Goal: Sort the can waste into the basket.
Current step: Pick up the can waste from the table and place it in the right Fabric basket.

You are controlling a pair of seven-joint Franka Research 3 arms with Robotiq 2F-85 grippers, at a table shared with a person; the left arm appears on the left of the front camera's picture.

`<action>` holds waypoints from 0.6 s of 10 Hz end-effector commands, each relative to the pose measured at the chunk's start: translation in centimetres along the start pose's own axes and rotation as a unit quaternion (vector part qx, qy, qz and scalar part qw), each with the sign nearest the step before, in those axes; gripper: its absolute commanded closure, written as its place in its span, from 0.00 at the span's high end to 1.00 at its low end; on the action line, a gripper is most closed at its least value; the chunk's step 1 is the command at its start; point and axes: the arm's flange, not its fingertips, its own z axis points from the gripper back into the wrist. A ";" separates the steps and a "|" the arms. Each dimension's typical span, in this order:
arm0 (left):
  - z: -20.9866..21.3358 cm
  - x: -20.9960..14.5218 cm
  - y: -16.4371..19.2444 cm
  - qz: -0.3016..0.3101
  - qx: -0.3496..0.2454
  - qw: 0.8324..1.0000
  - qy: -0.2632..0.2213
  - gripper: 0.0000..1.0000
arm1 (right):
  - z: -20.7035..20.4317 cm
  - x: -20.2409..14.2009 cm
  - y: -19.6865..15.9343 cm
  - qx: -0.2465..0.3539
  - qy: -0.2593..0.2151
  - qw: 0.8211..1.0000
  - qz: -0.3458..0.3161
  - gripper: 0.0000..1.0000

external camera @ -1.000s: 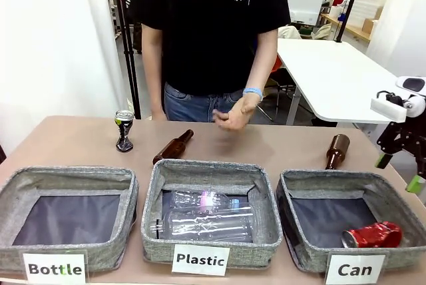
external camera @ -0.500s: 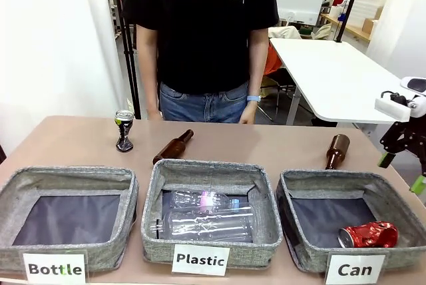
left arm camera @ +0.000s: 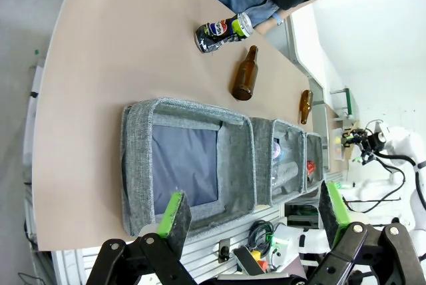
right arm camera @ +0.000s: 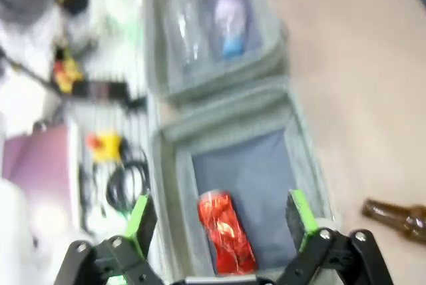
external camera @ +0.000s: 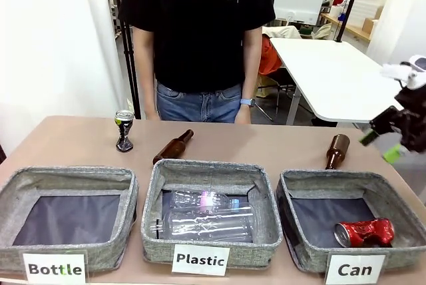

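Observation:
A crushed red can (external camera: pixel 363 232) lies in the front right corner of the grey basket (external camera: pixel 287 195) labelled "Can"; the blurred right wrist view shows this red can (right arm camera: pixel 225 232) on the basket's (right arm camera: pixel 172 165) dark lining. A black can with yellow-green marks (external camera: pixel 124 130) stands upright at the far left of the table, and appears sideways as the black can (left arm camera: pixel 221 29) in the left wrist view. My right gripper (external camera: pixel 381 145) hangs open and empty at the right edge, above and beyond the basket; it (right arm camera: pixel 219 215) looks down on it. My left gripper (left arm camera: pixel 251 210) is open and empty.
The "Plastic" bin (external camera: pixel 154 202) holds clear plastic bottles (external camera: pixel 206 215). The "Bottle" bin (external camera: pixel 130 195) stands at the left. One brown bottle (external camera: pixel 174 146) lies behind the middle bin, another (external camera: pixel 337 150) behind the basket. A person stands at the far side.
My right gripper has lifted up and back from the basket. The red can has settled slightly leftward in the basket. The person's hand dropped from the middle to the side.

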 end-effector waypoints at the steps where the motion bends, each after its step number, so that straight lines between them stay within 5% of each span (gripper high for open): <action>1: 0.1 0.1 0.1 -0.010 -0.006 1.000 -0.002 1.00 | 1.5 1.0 -3.5 0.054 -0.225 0.958 -0.168 1.00; 3: 0.1 0.1 0.1 -0.010 -0.006 1.000 -0.002 1.00 | 3.7 -0.6 -4.9 0.086 -0.365 0.908 -0.187 1.00; 6: 0.1 0.1 0.1 -0.010 -0.006 1.000 -0.002 1.00 | 5.2 -3.2 -6.0 0.106 -0.458 0.853 -0.226 1.00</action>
